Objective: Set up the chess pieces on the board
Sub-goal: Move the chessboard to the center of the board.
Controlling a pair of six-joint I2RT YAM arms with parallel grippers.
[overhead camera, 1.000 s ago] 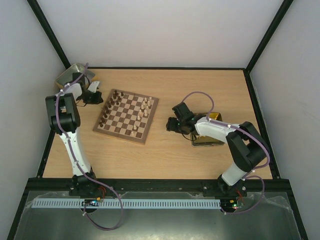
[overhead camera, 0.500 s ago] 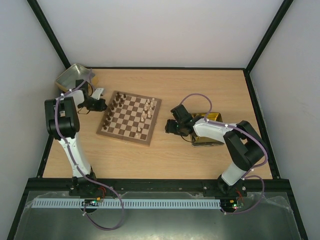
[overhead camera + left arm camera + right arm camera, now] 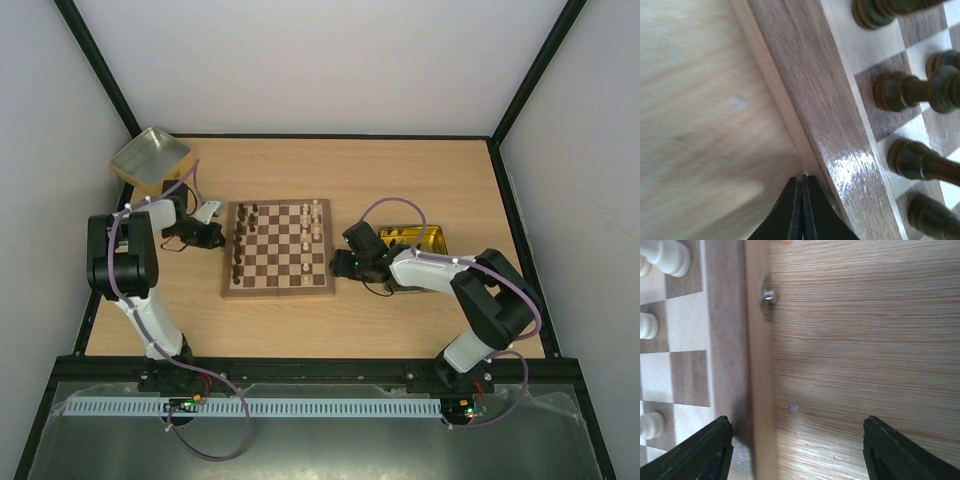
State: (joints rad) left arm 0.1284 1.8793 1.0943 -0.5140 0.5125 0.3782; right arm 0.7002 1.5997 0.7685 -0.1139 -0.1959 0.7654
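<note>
Wooden chessboard (image 3: 278,285) sits mid-table, dark pieces (image 3: 240,240) along its left, pale pieces (image 3: 312,222) right, one pinched-shut left gripper (image 3: 801,178) at its left rim, one wide-spread right gripper (image 3: 797,421) opposite, two metal trays (image 3: 130,160) beyond

Robotics lab, benchtop test cell. Evidence: two white-and-black robot arms, L arm (image 3: 125,265) & R arm (image 3: 480,300), bolted to a black rail (image 3: 320,368) at near edge of a wooden table (image 3: 300,160). Purple cable (image 3: 394,199) loops along each arm. White slotted cable duct (image 3: 300,408) sits below the rail. Table is boxed in on 3 sides by plain white panels (image 3: 320,60) w/ black frame struts (image 3: 97,70) rising from far corners. Staged props: chessboard (image 3: 280,250) mid-table, gold tray (image 3: 435,232) nr right edge, open tin (image 3: 150,155) at far-left corner.
</note>
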